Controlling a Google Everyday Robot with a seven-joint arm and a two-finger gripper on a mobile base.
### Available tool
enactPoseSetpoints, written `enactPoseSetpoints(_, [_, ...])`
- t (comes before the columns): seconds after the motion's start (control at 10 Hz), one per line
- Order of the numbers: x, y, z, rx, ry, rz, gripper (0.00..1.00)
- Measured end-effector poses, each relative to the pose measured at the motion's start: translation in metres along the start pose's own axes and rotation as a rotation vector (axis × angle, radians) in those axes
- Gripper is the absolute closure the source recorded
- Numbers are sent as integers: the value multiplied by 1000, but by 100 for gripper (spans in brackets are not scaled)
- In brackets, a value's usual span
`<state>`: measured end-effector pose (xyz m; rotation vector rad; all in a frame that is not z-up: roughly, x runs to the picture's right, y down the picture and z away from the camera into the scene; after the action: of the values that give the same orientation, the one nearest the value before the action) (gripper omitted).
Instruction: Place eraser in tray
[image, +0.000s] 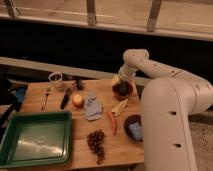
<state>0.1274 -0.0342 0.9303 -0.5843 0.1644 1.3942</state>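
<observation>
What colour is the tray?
The tray is green, shown in the camera view. The gripper is over the far dark bowl.

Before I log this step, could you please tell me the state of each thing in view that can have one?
gripper: over the far bowl
eraser: outside the tray
tray: upright, no eraser inside
far bowl: upright, contents too dark to tell
near bowl: upright, holds something blue
cloth: folded, flat on the table
</observation>
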Motion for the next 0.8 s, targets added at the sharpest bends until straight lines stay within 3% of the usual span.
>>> enactPoseSetpoints(0.4, [-5,-16,15,-24,5,56,20])
enactPoseSetpoints(0.8, [-6,-17,17,-34,-3,69,20])
